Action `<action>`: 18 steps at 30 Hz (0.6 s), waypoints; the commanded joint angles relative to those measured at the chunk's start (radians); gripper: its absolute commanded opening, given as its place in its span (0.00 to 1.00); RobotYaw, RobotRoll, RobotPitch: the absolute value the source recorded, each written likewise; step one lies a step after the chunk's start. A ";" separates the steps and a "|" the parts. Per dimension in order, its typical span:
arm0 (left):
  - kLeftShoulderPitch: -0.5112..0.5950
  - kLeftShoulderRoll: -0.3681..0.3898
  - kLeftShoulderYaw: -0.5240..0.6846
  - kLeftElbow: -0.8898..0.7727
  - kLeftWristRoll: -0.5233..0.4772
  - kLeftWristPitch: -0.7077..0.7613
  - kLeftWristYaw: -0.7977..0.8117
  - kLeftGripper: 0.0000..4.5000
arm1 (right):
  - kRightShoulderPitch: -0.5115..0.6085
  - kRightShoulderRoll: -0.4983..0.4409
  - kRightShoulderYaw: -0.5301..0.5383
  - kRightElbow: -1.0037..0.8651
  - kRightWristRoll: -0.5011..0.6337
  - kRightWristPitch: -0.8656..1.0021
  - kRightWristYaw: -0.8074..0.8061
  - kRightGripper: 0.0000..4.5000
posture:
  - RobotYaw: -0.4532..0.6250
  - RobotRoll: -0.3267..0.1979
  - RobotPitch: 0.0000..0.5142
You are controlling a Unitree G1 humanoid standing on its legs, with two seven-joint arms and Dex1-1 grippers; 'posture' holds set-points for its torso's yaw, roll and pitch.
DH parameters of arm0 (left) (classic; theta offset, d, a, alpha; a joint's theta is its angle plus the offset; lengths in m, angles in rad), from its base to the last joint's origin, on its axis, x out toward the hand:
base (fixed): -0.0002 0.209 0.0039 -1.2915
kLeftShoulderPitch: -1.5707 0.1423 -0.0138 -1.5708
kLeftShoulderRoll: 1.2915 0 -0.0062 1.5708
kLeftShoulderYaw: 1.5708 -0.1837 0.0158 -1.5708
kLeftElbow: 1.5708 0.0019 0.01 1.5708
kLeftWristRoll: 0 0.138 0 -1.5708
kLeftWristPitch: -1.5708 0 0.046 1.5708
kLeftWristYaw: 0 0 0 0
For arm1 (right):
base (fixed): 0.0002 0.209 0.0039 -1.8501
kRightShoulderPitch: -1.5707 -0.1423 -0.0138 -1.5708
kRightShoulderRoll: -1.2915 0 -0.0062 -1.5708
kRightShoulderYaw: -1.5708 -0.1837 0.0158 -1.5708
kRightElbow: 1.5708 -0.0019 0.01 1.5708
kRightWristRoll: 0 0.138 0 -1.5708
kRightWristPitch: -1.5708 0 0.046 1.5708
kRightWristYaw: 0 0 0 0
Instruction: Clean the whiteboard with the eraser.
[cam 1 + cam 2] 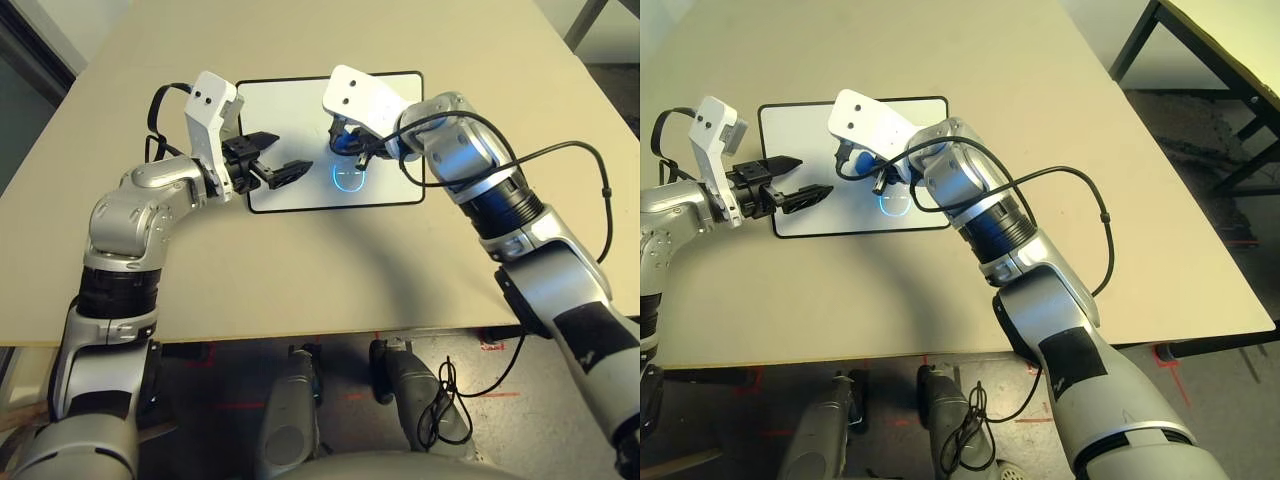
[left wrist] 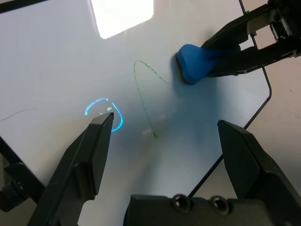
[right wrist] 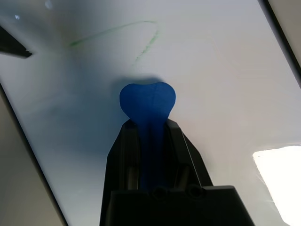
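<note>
L eye view: R jaws [image 1: 358, 155] mostly hidden behind own white wrist bracket [image 1: 365, 100], w/ just bits of eraser [image 1: 347, 141] showing; R wrist view: eraser's near part hidden btwn jaws, whiteboard [image 3: 225, 94] cut off by pic edges.

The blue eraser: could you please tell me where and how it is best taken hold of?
The eraser is best gripped at its narrow pinched middle, the fingers coming from its end and closing across its long sides, as the right gripper does now; the wider lobe beyond the fingertips should help stop it slipping out.
</note>
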 commanded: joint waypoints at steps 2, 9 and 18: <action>0.016 0.000 -0.011 -0.014 -0.004 0.009 -0.005 1.00 | 0.056 -0.021 0.062 -0.070 -0.006 0.047 0.044 0.13 | 0.45 0.62 0.46; 0.017 0.001 -0.012 -0.014 -0.004 0.009 -0.006 1.00 | -0.010 -0.008 0.011 0.024 -0.003 -0.010 -0.009 0.13 | 0.45 0.62 0.48; 0.021 -0.002 -0.013 -0.010 -0.002 0.004 -0.008 1.00 | -0.026 0.019 0.012 0.037 0.008 -0.008 -0.019 0.13 | 0.45 0.62 0.48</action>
